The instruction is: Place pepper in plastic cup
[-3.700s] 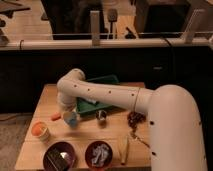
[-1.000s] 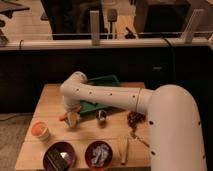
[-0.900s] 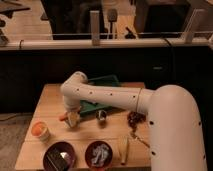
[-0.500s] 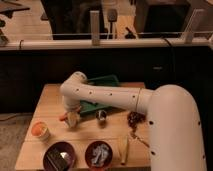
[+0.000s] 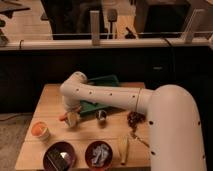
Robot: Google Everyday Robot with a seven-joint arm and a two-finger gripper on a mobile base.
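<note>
Camera view: gripper (image 5: pixel 71 118) left of the green tray (image 5: pixel 102 85), apparently grasping the pepper (image 5: pixel 64 117); release only above the plastic cup, hidden here.

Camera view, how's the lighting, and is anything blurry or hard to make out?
Camera view: dim, warm light; the background is dark. Everything is soft, so the gripper at the table's left-centre blurs into the orange-red pepper. The white arm hides the plastic cup. The orange-topped cup and red bowls read clearly.
</note>
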